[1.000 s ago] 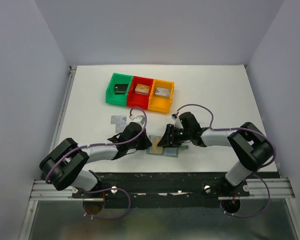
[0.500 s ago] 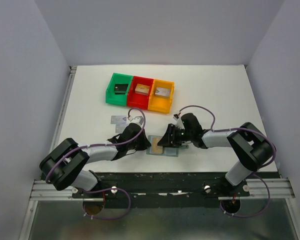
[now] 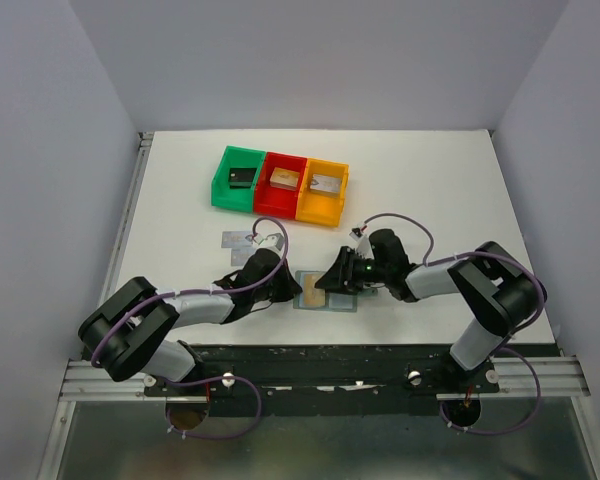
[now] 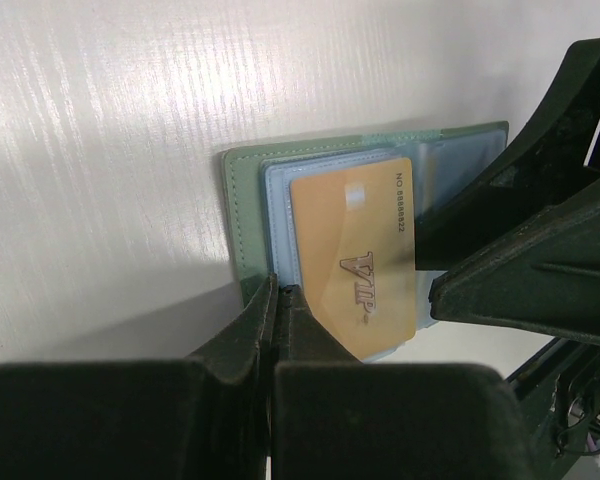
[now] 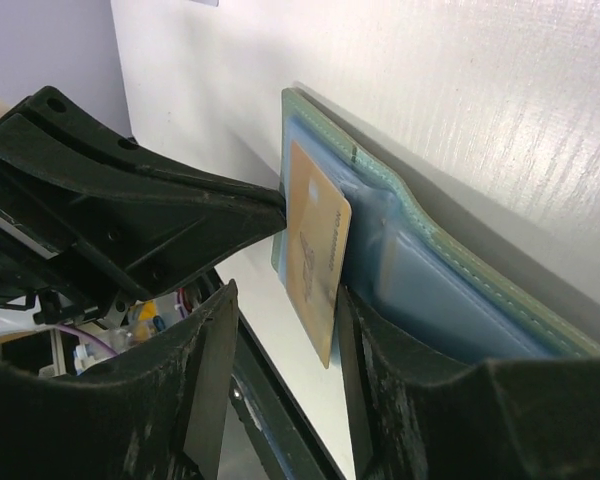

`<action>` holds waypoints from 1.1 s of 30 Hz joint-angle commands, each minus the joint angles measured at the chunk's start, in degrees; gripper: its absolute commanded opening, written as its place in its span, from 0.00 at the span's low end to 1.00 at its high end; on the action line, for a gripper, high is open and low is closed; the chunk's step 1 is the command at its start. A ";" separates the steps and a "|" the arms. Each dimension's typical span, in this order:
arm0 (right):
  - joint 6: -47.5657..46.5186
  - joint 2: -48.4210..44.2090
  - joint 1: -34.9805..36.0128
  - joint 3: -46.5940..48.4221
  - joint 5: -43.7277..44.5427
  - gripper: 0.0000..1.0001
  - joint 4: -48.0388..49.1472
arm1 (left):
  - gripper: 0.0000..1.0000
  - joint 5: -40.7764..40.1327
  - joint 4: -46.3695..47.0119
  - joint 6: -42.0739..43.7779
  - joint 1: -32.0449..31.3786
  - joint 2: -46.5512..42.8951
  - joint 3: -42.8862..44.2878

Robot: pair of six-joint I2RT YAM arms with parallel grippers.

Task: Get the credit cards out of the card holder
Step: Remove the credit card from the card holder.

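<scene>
Card holder (image 3: 332, 304): lies open on the white counter (image 3: 430, 190) between the two arms, pale blue pockets facing up, green border around them.
Gold card (image 4: 352, 255): marked VIP, tilted across the left pocket; one end is lifted off the holder and sticks out past its edge.
Left end effector (image 4: 277, 300): fingers pressed together with nothing seen between them, tips at the holder's corner just beside the gold card.
Right end effector (image 5: 285, 300): fingers spread, the raised corner of the gold card standing in the gap, close to one finger.
Silver card (image 3: 238, 240): flat on the counter beyond the left arm, apart from the holder.
Bins (image 3: 280, 182): green, red and orange in a row at the far side, a card in each.
</scene>
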 commanded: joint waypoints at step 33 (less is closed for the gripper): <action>1.44 9.86 0.01 2.45 -9.75 0.49 9.15 | 0.06 0.88 -0.26 -1.10 -0.44 2.42 -3.79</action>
